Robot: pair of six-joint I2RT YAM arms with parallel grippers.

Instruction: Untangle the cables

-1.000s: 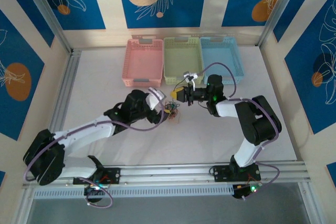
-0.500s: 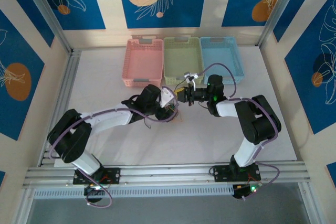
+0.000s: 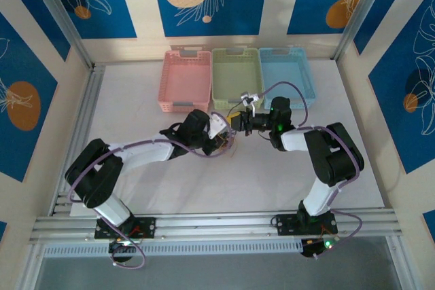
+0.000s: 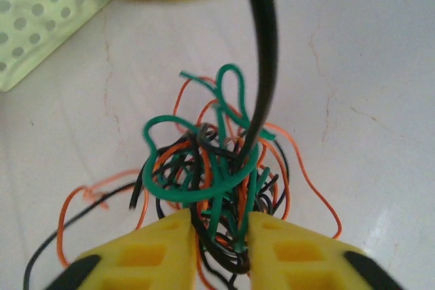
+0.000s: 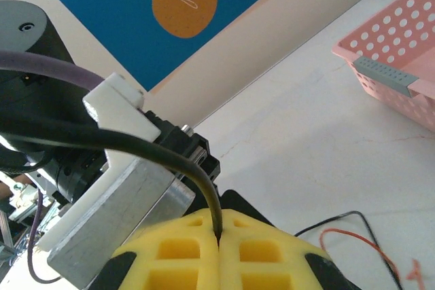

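Observation:
The cables [image 4: 211, 168] lie as one knot of green, orange and black wires on the white table, also seen as the small tangle [image 3: 224, 142] in front of the baskets. My left gripper [image 4: 221, 249] has its yellow fingers [image 4: 136, 256] closed in on the lower part of the knot, wires pressed between them. One black cable [image 4: 264, 66] rises taut from the knot up to my right gripper [image 5: 219, 241], which is shut on it partway along. In the top view, my right gripper [image 3: 235, 121] hangs just above and right of the left gripper [image 3: 221, 139].
Pink [image 3: 185, 81], green [image 3: 236, 77] and blue [image 3: 288, 77] baskets stand in a row behind the knot. The green basket's corner [image 4: 34, 25] is close by on the left. Loose black and orange wire ends [image 5: 353, 225] trail on the table.
My left arm has folded in and brought its gripper forward onto the knot. The right gripper has held the black cable and stayed in place.

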